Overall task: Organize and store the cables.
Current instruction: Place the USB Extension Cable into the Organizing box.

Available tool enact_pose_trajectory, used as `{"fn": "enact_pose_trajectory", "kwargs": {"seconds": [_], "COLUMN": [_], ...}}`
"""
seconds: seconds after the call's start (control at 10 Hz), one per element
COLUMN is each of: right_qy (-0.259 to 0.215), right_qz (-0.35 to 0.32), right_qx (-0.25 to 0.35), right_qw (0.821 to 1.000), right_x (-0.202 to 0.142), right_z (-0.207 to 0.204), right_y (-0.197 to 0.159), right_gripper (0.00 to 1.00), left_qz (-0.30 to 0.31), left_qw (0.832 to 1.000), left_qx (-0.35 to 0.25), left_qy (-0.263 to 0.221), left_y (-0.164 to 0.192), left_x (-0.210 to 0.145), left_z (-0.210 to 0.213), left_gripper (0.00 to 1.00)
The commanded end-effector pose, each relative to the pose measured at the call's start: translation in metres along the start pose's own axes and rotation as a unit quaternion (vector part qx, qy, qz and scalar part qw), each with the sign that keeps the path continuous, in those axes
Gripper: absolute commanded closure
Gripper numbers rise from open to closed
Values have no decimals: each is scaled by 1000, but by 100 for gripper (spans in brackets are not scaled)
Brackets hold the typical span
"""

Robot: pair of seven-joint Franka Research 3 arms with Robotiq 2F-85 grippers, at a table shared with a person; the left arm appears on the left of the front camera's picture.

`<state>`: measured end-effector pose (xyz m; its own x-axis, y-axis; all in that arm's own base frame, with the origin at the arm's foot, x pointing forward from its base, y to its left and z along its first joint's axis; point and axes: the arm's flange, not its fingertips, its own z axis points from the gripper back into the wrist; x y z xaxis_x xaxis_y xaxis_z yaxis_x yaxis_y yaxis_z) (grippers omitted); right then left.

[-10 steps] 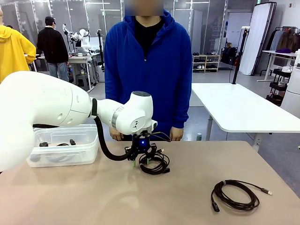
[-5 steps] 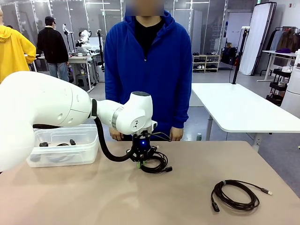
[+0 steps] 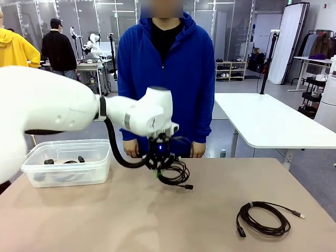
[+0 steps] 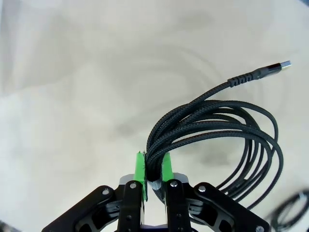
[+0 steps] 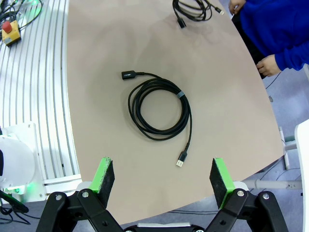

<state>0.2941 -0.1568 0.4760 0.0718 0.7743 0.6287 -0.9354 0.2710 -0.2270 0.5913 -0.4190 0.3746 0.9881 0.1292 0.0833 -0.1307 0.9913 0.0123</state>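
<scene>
Lift step: left claw (image 4: 153, 168) clenched on braided cable coil (image 4: 193, 121), prob. just off table (image 3: 105, 220). Next: carry left to bin (image 3: 94, 170), drop w/o snagging. Right claw (image 5: 163, 176) open over 2nd coil (image 5: 179, 95).

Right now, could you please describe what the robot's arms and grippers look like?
The left arm is a glossy white, rounded shell with a grey ring at one joint; a thick black hose loops along it to the wrist, where a small blue light glows. The left gripper and right gripper are black linkage fingers with silver screws and bright green pads.
</scene>
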Motion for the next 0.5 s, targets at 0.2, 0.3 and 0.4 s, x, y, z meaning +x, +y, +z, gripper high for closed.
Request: {"fn": "enact_pose_trajectory", "kwargs": {"seconds": [0.2,0.3,0.4], "right_qy": [7,7,7], "right_qz": [-2,-2,-2], "right_qx": [0,0,0], "right_qw": [1000,1000,1000], "right_x": [0,0,0], "right_z": [0,0,0], "right_y": [0,0,0], "right_gripper": [0,0,0], "left_qz": [-109,-138,-144], "left_qw": [994,990,990], "left_qx": [25,24,14], "left_qy": [-8,-5,2], "left_y": [28,32,31], "left_x": [-12,-12,-11], "left_z": [104,110,110], "left_gripper": [100,100,100]}}
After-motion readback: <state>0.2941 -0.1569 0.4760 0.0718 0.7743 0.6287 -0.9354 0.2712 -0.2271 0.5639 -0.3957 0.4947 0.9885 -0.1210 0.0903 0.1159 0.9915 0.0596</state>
